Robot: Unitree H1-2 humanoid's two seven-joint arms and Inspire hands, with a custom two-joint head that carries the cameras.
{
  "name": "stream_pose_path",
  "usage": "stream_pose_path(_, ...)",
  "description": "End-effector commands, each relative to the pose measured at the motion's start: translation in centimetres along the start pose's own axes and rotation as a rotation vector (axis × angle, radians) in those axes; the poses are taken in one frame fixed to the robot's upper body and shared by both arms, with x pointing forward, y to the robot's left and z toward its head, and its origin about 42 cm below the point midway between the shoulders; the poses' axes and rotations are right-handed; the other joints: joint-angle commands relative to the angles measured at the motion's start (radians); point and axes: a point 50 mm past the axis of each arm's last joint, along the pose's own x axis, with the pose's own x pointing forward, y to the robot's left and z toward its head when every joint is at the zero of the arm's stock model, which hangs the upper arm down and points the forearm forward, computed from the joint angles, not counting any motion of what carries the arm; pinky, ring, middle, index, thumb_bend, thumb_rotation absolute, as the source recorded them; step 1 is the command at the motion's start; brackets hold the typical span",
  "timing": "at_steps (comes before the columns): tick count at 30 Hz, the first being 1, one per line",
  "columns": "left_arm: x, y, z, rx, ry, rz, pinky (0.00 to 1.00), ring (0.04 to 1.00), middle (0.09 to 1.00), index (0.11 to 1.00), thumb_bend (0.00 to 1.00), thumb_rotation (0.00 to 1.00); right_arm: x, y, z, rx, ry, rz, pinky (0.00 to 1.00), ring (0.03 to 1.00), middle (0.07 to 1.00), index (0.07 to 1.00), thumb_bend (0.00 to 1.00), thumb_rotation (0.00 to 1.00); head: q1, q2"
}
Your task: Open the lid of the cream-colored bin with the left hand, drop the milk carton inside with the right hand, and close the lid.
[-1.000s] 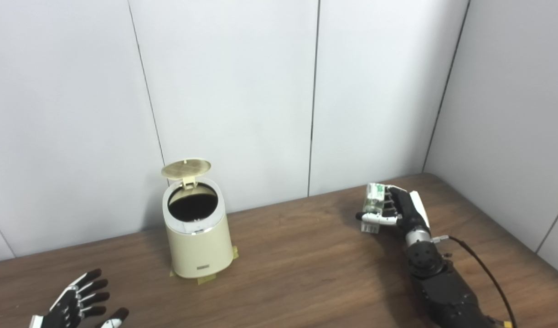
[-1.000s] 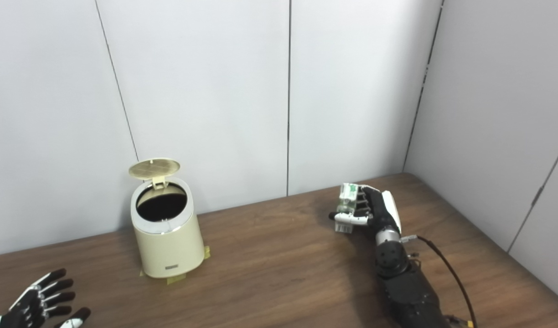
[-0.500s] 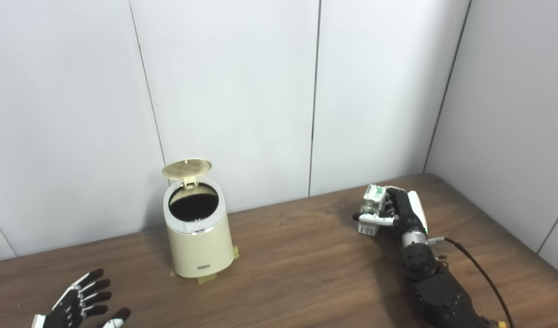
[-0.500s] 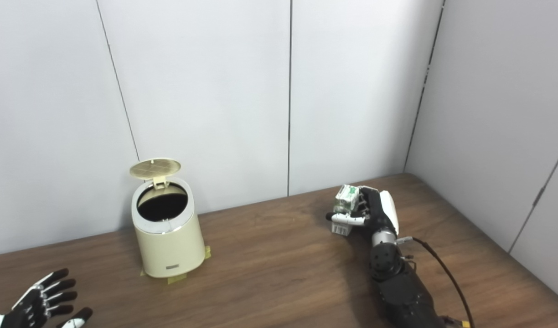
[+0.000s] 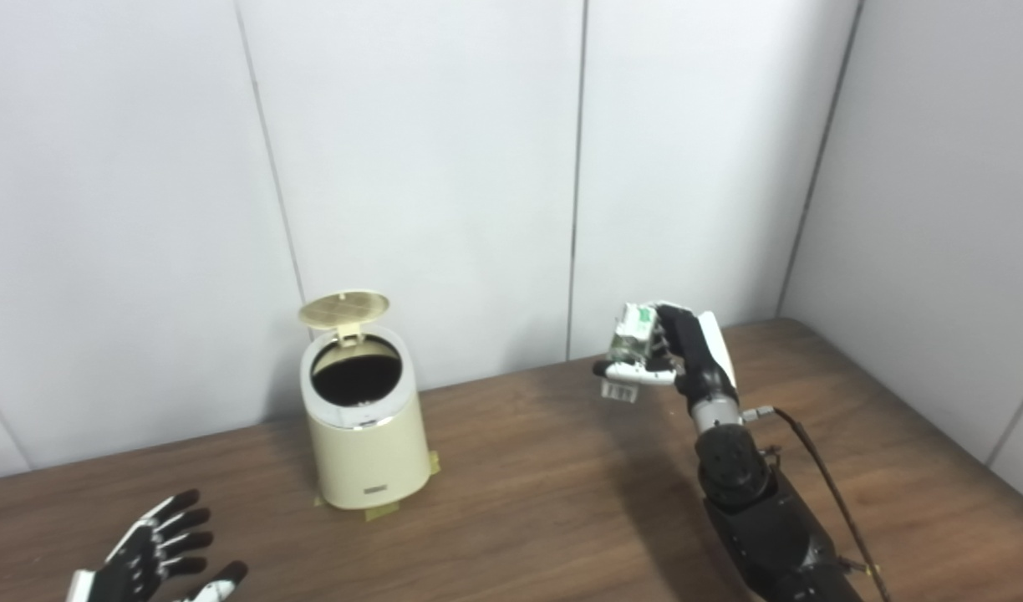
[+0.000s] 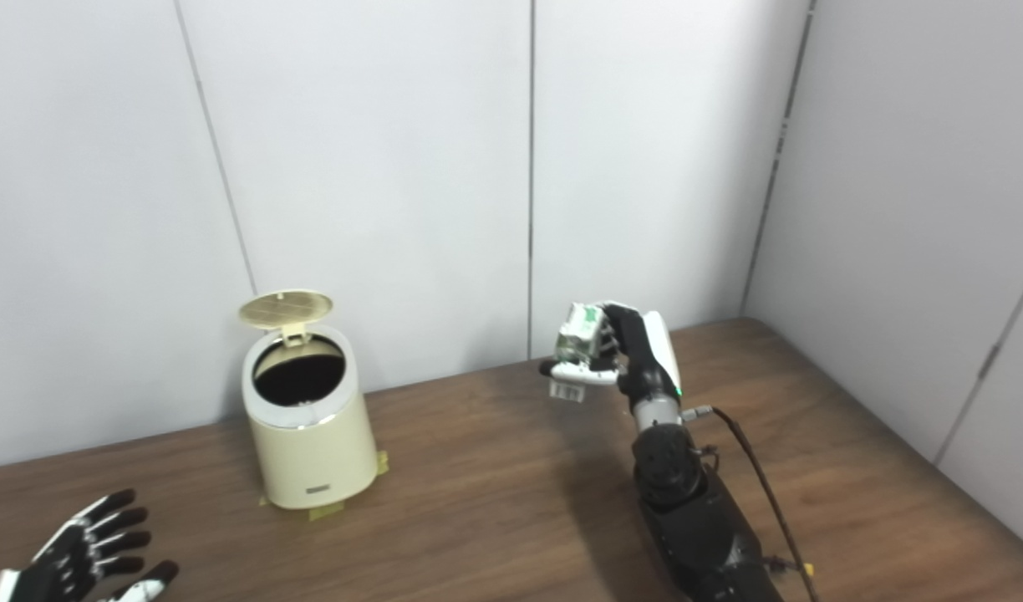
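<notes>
A: Okay, right hand point(image 5: 683, 355)?
B: Fingers wrapped around milk carton point(image 5: 630, 336), held above the surface point(image 5: 520, 502) near its back edge.
A: Left hand point(image 5: 156, 556)?
B: Fingers spread, front-left corner. Cream-colored bin point(image 5: 363, 439) lid point(image 5: 344, 308) up.

A brown wood-grain table point(image 5: 520, 493) is spanning the foreground. Pale grey wall panels point(image 5: 428, 167) are standing behind it, divided by dark vertical seams, with a further panelled wall point(image 6: 921, 217) meeting them at the right corner. Yellowish tape tabs point(image 5: 383, 511) are sticking to the tabletop.
</notes>
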Motion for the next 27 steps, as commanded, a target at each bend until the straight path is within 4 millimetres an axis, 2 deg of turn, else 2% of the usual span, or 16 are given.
stream_pose_path(1, 0.7, -0.6, 0.8, -0.006, -0.041, -0.001, 0.64, 0.710, 0.767, 0.811, 0.69, 0.06, 2.8, -0.5, 5.7, 0.035, -0.157, -0.034, 0.32, 0.399, 0.490, 0.522, 0.52, 0.00, 0.011, -0.003)
stream_pose_path(3, 0.7, -1.0, 0.8, -0.012, -0.032, 0.000, 0.64, 0.715, 0.770, 0.813, 0.69, 0.05, 3.1, 0.3, 7.1, 0.041, -0.187, -0.014, 0.31, 0.394, 0.490, 0.529, 0.52, 0.00, 0.033, -0.008)
stream_pose_path(5, 0.7, -1.3, 0.8, -0.008, -0.032, -0.001, 0.64, 0.722, 0.772, 0.811, 0.69, 0.07, 3.3, 1.2, 8.4, 0.055, -0.208, 0.017, 0.36, 0.428, 0.491, 0.501, 0.52, 0.00, 0.054, -0.013)
stream_pose_path(10, 0.7, -2.4, 0.9, -0.017, -0.041, 0.000, 0.65, 0.720, 0.769, 0.806, 0.69, 0.07, 3.6, 3.0, 11.1, 0.111, -0.248, 0.082, 0.32, 0.414, 0.496, 0.507, 0.52, 0.00, 0.119, -0.026)
stream_pose_path(14, 0.7, -3.3, 0.9, -0.035, -0.042, 0.002, 0.63, 0.711, 0.761, 0.804, 0.70, 0.05, 3.4, 4.2, 12.7, 0.116, -0.276, 0.111, 0.31, 0.404, 0.500, 0.514, 0.52, 0.00, 0.159, -0.031)
stream_pose_path(19, 0.7, -4.4, 1.3, -0.043, -0.036, 0.006, 0.62, 0.715, 0.762, 0.802, 0.71, 0.06, 2.9, 7.0, 15.2, 0.161, -0.314, 0.186, 0.30, 0.403, 0.503, 0.513, 0.52, 0.00, 0.215, -0.032)
stream_pose_path(27, 0.6, -5.5, 2.1, -0.053, -0.040, 0.004, 0.64, 0.721, 0.767, 0.804, 0.70, 0.07, 2.4, 10.2, 17.8, 0.201, -0.357, 0.252, 0.31, 0.399, 0.490, 0.521, 0.52, 0.00, 0.256, -0.026)
